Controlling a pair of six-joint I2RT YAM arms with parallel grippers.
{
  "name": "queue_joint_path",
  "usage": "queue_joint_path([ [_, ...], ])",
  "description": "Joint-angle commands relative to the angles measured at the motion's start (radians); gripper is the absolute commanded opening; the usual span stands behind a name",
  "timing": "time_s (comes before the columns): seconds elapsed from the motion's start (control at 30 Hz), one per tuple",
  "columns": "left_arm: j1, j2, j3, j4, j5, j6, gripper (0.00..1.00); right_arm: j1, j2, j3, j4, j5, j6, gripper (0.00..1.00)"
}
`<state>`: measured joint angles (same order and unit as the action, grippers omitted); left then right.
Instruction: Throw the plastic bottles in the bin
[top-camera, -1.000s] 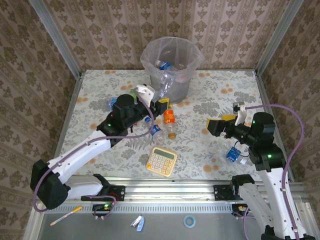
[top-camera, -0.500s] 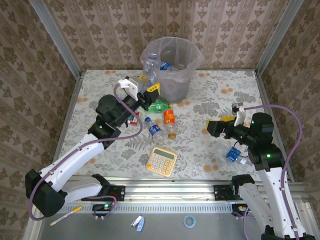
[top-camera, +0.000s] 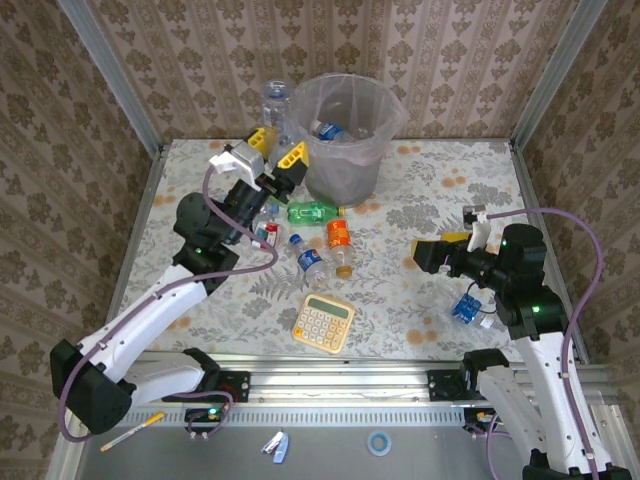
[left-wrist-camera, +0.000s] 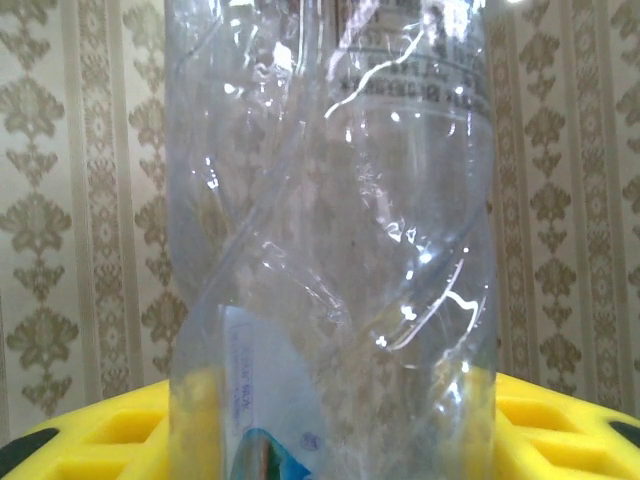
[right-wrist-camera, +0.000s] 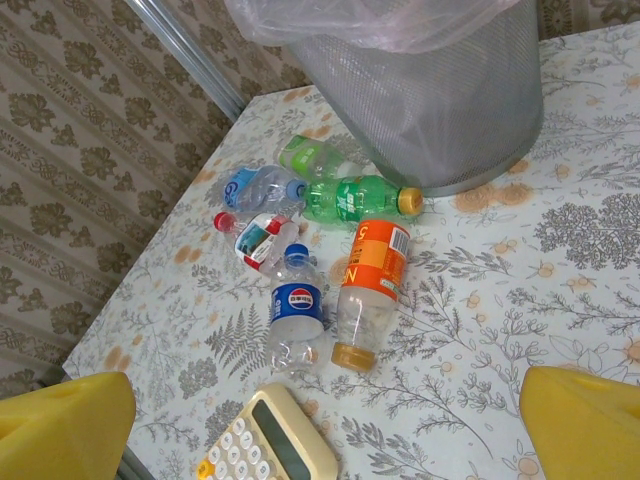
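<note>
My left gripper is raised just left of the bin. The jaws apparently pinch the clear bottle by its lower end, upright. I should carry it right, over the opening, before letting go. It stands outside the rim. My right gripper is spread wide and idle.

Yellow calculator lies flat on floral table.

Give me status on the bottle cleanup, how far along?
Done: a few bottles already lie in the bin. In hand: the left gripper holds a clear bottle raised beside the bin's rim, not yet over it. Left: about six on the table, including the green bottle, orange bottle and blue-label bottle. The right gripper is open and holds nothing.
</note>
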<state>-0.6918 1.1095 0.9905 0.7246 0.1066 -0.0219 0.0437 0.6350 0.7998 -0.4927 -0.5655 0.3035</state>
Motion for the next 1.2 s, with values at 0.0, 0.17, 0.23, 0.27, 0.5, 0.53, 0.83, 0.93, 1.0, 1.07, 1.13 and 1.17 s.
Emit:
queue_joint_path([
  [0.0, 0.009, 0.022, 0.025, 0.206, 0.022, 0.017, 0.56, -0.002, 0.001, 0.013, 0.021, -0.011, 0.0, 1.0],
  [0.17, 0.018, 0.062, 0.011, 0.402, -0.008, -0.001, 0.61, -0.002, 0.003, 0.015, 0.024, -0.011, 0.0, 1.0],
  [0.23, 0.022, 0.074, 0.019, 0.437, -0.014, -0.007, 0.61, -0.002, 0.004, 0.018, 0.024, -0.011, -0.001, 1.0],
  [0.27, 0.026, 0.079, 0.024, 0.45, -0.016, -0.009, 0.61, -0.001, 0.005, 0.021, 0.024, -0.011, -0.002, 1.0],
  [0.5, 0.05, 0.111, 0.043, 0.547, -0.053, -0.058, 0.61, -0.002, 0.012, 0.027, 0.031, -0.01, -0.006, 1.0],
  [0.53, 0.056, 0.115, 0.048, 0.553, -0.052, -0.072, 0.61, -0.002, 0.014, 0.027, 0.032, -0.01, -0.006, 1.0],
  [0.83, 0.077, 0.191, 0.064, 0.45, -0.066, -0.199, 0.58, -0.002, 0.025, 0.023, 0.04, -0.009, -0.006, 1.0],
  [0.93, 0.081, 0.213, 0.008, 0.394, -0.089, -0.273, 0.64, -0.002, 0.044, 0.014, 0.046, -0.007, 0.026, 1.0],
  [1.0, 0.08, 0.211, -0.031, 0.326, -0.105, -0.309, 0.67, 0.0, 0.097, 0.012, 0.024, -0.003, 0.058, 1.0],
  [1.07, 0.078, 0.208, -0.083, 0.279, -0.116, -0.347, 0.7, 0.013, 0.16, -0.003, -0.004, 0.02, 0.079, 1.0],
  [1.13, 0.075, 0.206, -0.124, 0.226, -0.122, -0.375, 0.76, 0.04, 0.23, -0.03, -0.012, 0.057, 0.086, 1.0],
  [1.17, 0.075, 0.207, -0.139, 0.187, -0.12, -0.396, 0.78, 0.055, 0.267, -0.039, -0.018, 0.077, 0.082, 1.0],
])
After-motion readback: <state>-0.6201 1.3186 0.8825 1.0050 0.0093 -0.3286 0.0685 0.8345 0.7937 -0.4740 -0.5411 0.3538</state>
